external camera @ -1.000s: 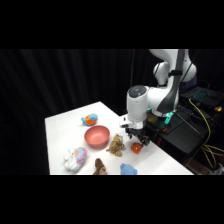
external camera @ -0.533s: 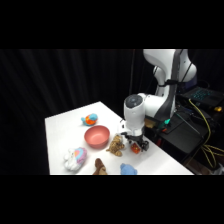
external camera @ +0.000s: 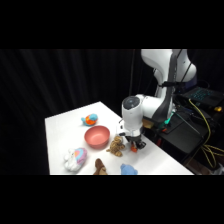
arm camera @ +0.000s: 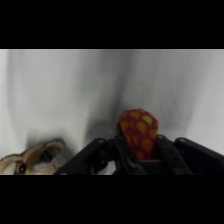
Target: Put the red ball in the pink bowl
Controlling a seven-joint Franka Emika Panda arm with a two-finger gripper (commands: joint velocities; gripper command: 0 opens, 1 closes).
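Red ball (arm camera: 138, 132) sits between the two black fingers at the bottom of the wrist view, a mottled red-orange lump with yellowish spots. It looks slightly longer than wide here, its long axis running up the picture away from the linkage, rounded end on top; its lower part is hidden behind the black linkage. The gripper (arm camera: 140, 150) is closed on it, fingers pressing its sides. In the side view the ball shows only as a small red-orange speck (external camera: 135, 148) under the gripper (external camera: 134, 145), low over the white table (external camera: 65, 125), and whether it touches the table cannot be told.

Pink bowl (external camera: 96, 136) stands on the table to the left of the gripper in the side view, upright, with nothing visible inside it. A brown plush toy (external camera: 116, 146) lies between the bowl and the gripper; its pale face also shows at the lower left of the wrist view (arm camera: 35, 160), cut off by the picture's edge. An orange-and-blue round toy (external camera: 90, 119) lies beyond the bowl. A white plush toy with pastel patches (external camera: 75, 158) lies at the near left, and a dark brown toy (external camera: 100, 167) and a blue toy (external camera: 128, 170) are cut off at the bottom edge.
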